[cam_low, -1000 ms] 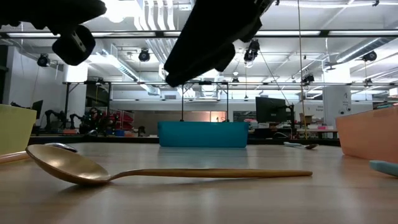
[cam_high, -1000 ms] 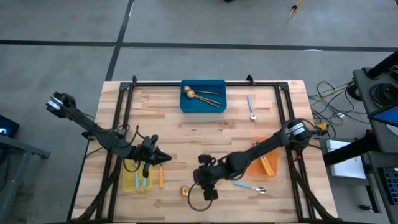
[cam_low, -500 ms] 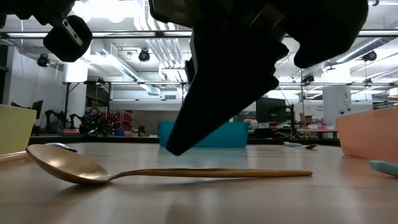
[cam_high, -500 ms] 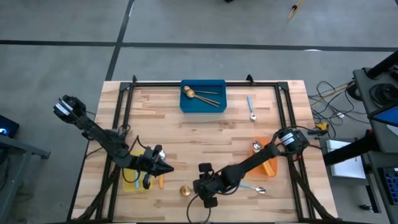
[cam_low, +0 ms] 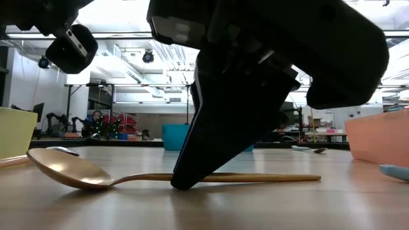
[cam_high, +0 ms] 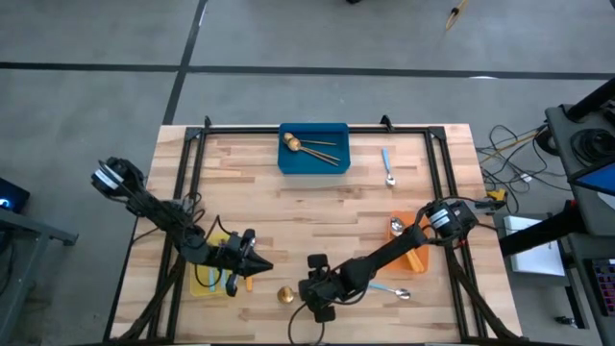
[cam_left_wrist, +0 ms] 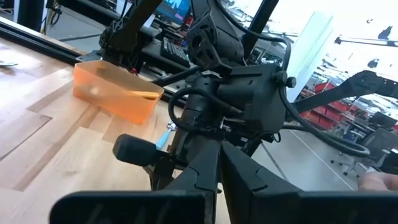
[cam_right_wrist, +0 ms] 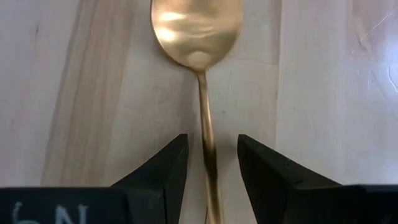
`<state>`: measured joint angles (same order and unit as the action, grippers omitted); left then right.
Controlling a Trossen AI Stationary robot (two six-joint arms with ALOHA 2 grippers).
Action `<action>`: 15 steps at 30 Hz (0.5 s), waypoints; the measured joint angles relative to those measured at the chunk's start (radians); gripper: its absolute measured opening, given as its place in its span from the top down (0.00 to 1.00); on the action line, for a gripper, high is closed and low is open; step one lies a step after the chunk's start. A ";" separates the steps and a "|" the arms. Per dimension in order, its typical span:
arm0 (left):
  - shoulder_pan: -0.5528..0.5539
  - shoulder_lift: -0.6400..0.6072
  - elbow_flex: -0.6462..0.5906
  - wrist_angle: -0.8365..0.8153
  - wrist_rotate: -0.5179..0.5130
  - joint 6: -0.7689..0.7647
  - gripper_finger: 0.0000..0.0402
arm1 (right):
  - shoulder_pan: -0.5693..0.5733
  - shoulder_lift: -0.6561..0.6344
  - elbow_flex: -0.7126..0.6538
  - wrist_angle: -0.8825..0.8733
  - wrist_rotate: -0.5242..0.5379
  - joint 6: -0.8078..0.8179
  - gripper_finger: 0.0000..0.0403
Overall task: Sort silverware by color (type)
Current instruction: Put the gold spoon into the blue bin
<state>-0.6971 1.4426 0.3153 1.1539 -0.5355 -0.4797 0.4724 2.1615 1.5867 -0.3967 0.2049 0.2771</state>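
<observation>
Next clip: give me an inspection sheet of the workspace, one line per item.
Surface: wooden table, black frame.
Job's things: gold spoon flat at the near edge; gold spoons in blue bin; blue-handled spoon loose at the far right.
Clutter: yellow bin, orange bin.
Grippers: right gripper open, straddling the gold spoon's handle; left gripper shut by the yellow bin.
Cables: bundle off the table's right side.
Surroundings: lab room, concrete floor.

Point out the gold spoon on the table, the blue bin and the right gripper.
gold spoon (cam_right_wrist: 194, 28): right wrist view, on the bowl.
blue bin (cam_high: 313, 163): high view, on its near wall.
right gripper (cam_right_wrist: 212, 163): right wrist view, midway between its open fingers, which straddle the spoon's handle.
</observation>
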 joint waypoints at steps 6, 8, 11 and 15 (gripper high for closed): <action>0.000 0.009 0.000 0.016 0.000 0.000 1.00 | -0.010 0.006 -0.002 0.049 0.004 -0.026 0.67; 0.000 0.008 0.000 0.017 0.000 0.000 1.00 | -0.013 0.008 -0.003 0.077 0.005 -0.041 0.67; 0.000 0.006 0.000 0.021 0.000 0.010 1.00 | -0.017 0.010 -0.005 0.111 0.005 -0.060 0.69; 0.000 0.004 0.000 0.027 0.000 0.040 1.00 | -0.021 0.010 -0.006 0.126 0.002 -0.071 0.75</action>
<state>-0.6971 1.4465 0.3153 1.1814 -0.5358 -0.4394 0.4517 2.1719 1.5803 -0.2711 0.2074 0.2057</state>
